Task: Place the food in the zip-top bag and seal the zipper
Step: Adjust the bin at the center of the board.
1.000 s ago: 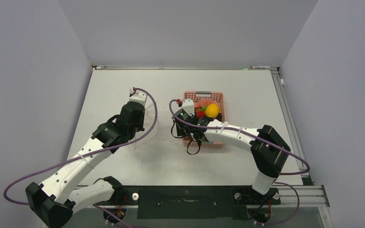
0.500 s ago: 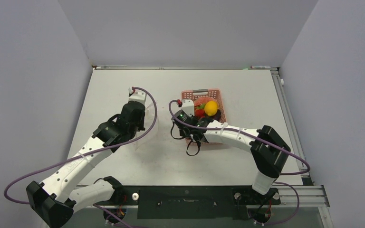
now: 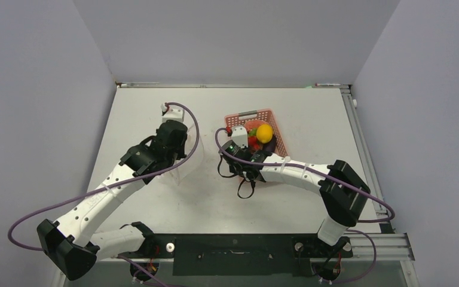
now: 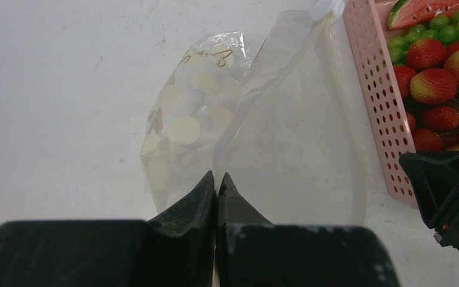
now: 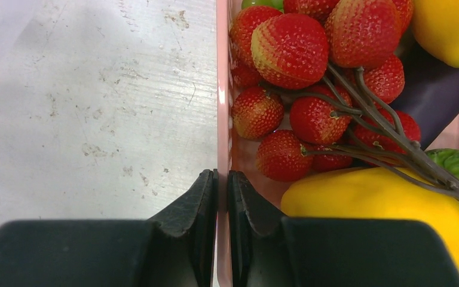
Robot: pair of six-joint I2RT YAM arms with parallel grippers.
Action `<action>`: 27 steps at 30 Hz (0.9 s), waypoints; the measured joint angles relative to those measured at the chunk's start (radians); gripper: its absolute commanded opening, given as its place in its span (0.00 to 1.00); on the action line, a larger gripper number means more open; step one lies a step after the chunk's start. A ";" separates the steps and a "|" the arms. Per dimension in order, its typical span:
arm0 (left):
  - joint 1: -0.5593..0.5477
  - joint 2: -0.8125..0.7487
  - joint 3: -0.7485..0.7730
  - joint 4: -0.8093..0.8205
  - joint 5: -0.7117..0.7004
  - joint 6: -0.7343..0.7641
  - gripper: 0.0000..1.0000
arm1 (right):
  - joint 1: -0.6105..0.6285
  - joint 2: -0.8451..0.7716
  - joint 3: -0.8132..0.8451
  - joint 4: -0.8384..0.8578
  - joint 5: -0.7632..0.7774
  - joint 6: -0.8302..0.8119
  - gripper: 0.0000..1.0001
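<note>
Clear film gave little to work with: the clear crinkly plastic zip-top bag (image 4: pixel 287 137) hung from the left gripper above the white table (image 5: pixel 95 119) just left of the pink slotted plastic basket (image 5: pixel 222 84). It looked light, limp and slippery, likely to fold or slide unless pinned. The stiffer clear zipper strip (image 4: pixel 343 110) along its mouth seemed the soundest place to take hold, since it should keep its line where the film would bunch.

The left gripper (image 4: pixel 216 179) was clenched on a fold of that film at the bag's near edge, its jaws pressed together with the plastic between them.

The food was all in the basket, none in the bag: a cluster of red strawberry-like fruit on a brown stem (image 5: pixel 290 45), a yellow bell pepper (image 5: pixel 376 203), a yellow lemon (image 5: pixel 448 27), a dark purple eggplant (image 5: pixel 436 95) and a green piece (image 5: pixel 454 164). These toys looked hard, smooth and light. The round ones would probably roll, while the stem offered a ready pinch point.

The right gripper (image 5: pixel 222 179) held no food. Its jaws were nipped onto the basket's left wall, one finger outside and one inside.
</note>
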 measured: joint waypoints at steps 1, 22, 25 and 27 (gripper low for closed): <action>-0.002 0.006 0.006 -0.004 -0.003 -0.005 0.00 | 0.000 -0.001 -0.002 0.000 0.000 0.000 0.11; -0.014 0.091 0.007 0.010 0.000 -0.010 0.00 | -0.010 -0.170 0.006 -0.071 0.042 -0.054 0.63; -0.014 0.090 -0.006 0.021 0.027 -0.002 0.00 | -0.031 -0.181 0.024 -0.086 0.061 -0.068 0.72; -0.014 0.089 -0.012 0.032 0.050 0.005 0.00 | -0.049 -0.182 0.036 -0.093 0.074 -0.078 0.78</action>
